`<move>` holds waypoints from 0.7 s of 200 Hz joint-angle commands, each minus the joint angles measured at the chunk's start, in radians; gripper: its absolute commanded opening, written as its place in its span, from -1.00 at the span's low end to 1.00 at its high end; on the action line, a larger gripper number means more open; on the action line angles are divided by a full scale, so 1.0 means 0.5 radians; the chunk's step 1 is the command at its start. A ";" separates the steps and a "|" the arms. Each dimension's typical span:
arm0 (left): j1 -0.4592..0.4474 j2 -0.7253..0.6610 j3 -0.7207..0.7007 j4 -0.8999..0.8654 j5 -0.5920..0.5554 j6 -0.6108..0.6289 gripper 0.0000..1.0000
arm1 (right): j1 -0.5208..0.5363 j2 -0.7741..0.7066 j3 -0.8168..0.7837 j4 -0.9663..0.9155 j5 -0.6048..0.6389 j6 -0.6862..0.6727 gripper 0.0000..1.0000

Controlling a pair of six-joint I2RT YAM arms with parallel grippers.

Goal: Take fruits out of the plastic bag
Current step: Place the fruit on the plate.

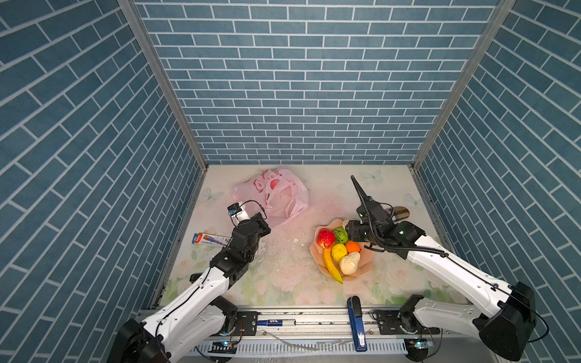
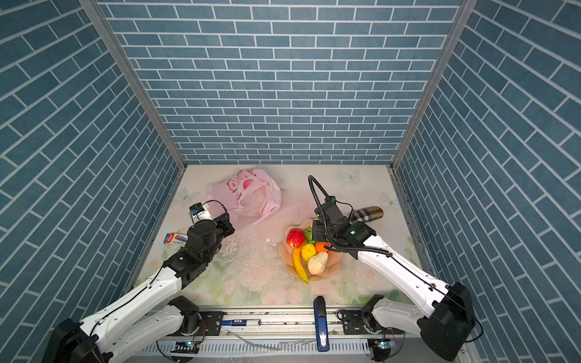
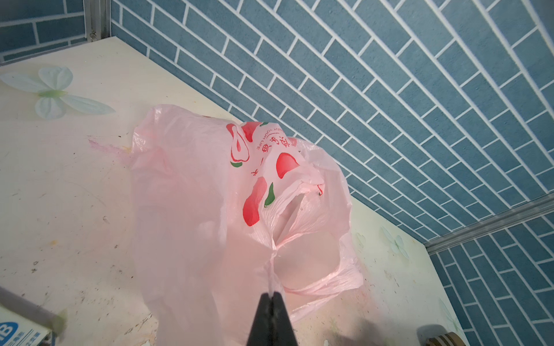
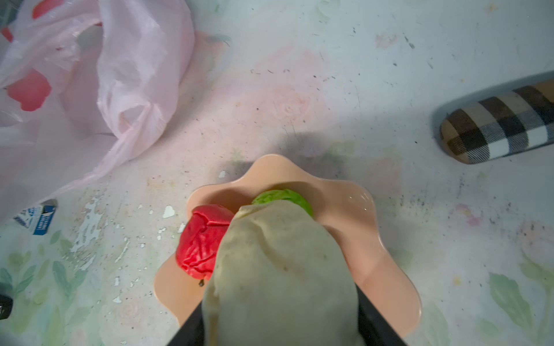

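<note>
Right, the left gripper [image 3: 272, 295] first: its jaws are pressed together, pinching a twisted strip of the plastic bag [image 1: 273, 193]. In both top views the bag sits crumpled at the upper left of the table [image 1: 333, 195]. Its long axis runs from the back wall down toward that gripper, and its handle loops spill to the lower right. It's thin, see-through pink, but I cannot tell whether anything is inside.

Now the right gripper [image 4: 280, 308]: it's clamped on a cream lump [image 4: 281, 254], with a finger on either side of the wide end. The narrower end points straight out ahead of the gripper. In a top view the lump sits at the upper edge of the bowl [image 1: 366, 267], just beside the green bumpy fruit [image 1: 340, 234]. Whether the two touch, I cannot say.

The bowl, right of centre on the table, is well stocked:
- The apple [image 1: 326, 238] is at its upper left.
- The orange [image 1: 352, 247] is to the right.
- The lemon [image 1: 339, 252] is in the middle.
- A second cream lump [image 1: 349, 262] is at the lower right.
- The banana [image 1: 332, 267] lies along the left side, its long axis nearly top to bottom of the frame and its lower tip poking past the rim.

Bag and bowl lie well apart. A checked case [image 1: 401, 212] lies just up and right of the bowl.
</note>
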 commanded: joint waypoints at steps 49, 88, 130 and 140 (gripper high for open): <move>0.019 0.035 0.071 0.008 0.096 0.025 -1.00 | -0.124 0.014 -0.201 0.082 -0.077 0.125 -0.27; 0.027 0.032 0.071 -0.011 0.096 0.027 -1.00 | -0.139 0.059 -0.232 0.140 -0.109 0.133 -0.27; 0.033 0.020 0.057 -0.007 0.109 0.015 -1.00 | -0.154 0.089 -0.255 0.149 -0.004 0.146 -0.25; 0.033 0.017 0.052 -0.007 0.106 0.013 -1.00 | -0.161 0.100 -0.259 0.146 0.025 0.136 -0.25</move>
